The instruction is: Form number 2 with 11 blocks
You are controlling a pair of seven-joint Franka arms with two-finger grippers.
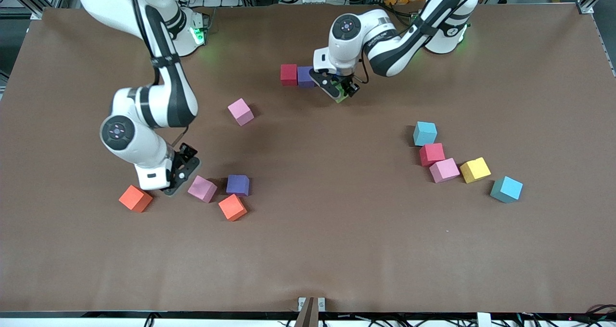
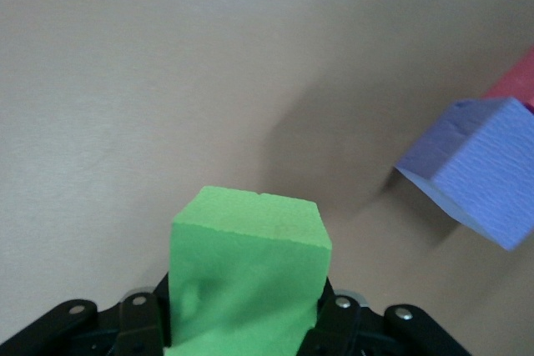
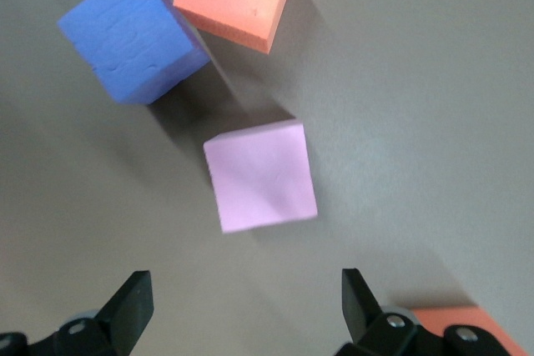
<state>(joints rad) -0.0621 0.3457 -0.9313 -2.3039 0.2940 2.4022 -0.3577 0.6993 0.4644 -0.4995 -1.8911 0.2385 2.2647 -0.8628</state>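
My left gripper [image 1: 342,92] is shut on a green block [image 1: 341,98] and holds it well above the table beside a purple block [image 1: 305,76] that touches a red block [image 1: 288,74]. In the left wrist view the green block [image 2: 246,273] sits between the jaws, with the purple block [image 2: 480,168] and the red one [image 2: 519,81] close by. My right gripper [image 1: 185,172] is open and empty, well above the table between an orange block [image 1: 135,198] and a pink block [image 1: 202,188]. The right wrist view shows that pink block [image 3: 260,174] ahead of the open fingers.
A purple block [image 1: 237,185] and an orange block [image 1: 232,207] lie by the pink one. Another pink block [image 1: 240,111] lies alone. Toward the left arm's end lie light blue [image 1: 425,133], red [image 1: 431,154], pink [image 1: 444,170], yellow [image 1: 475,169] and light blue [image 1: 506,189] blocks.
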